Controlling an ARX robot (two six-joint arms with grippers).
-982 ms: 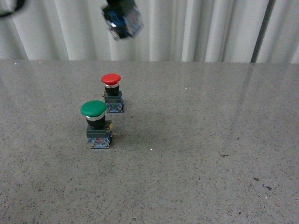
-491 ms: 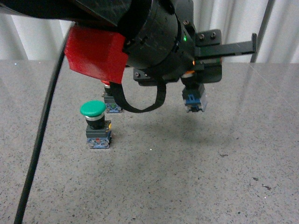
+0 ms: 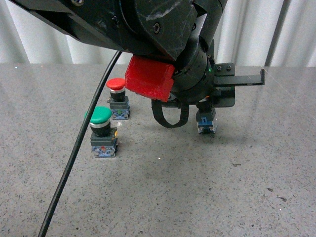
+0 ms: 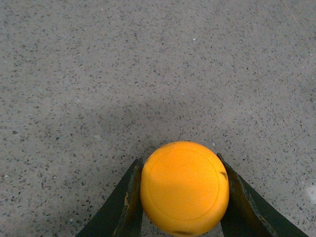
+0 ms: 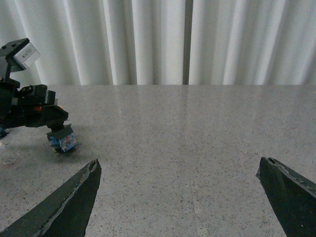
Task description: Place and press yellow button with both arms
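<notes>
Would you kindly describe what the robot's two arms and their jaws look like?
The left arm is bulky, black and cylindrical, with visible screws, a red plastic block on its wrist, a tiny green light and a black cable trailing down. Its jaws are flat, black and tapered. The right gripper shows only two dark, pointed jaws; its arm is out of view.

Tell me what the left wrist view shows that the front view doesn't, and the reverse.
Only the left wrist view shows the round cap of the yellow button from above, with the jaws shut against both of its sides. Only the front view shows the green button, the red button farther back, the red block on the left arm, a black cable, and the held button's blue base below the jaws. Both show the yellow button in the grasp and the speckled table.
</notes>
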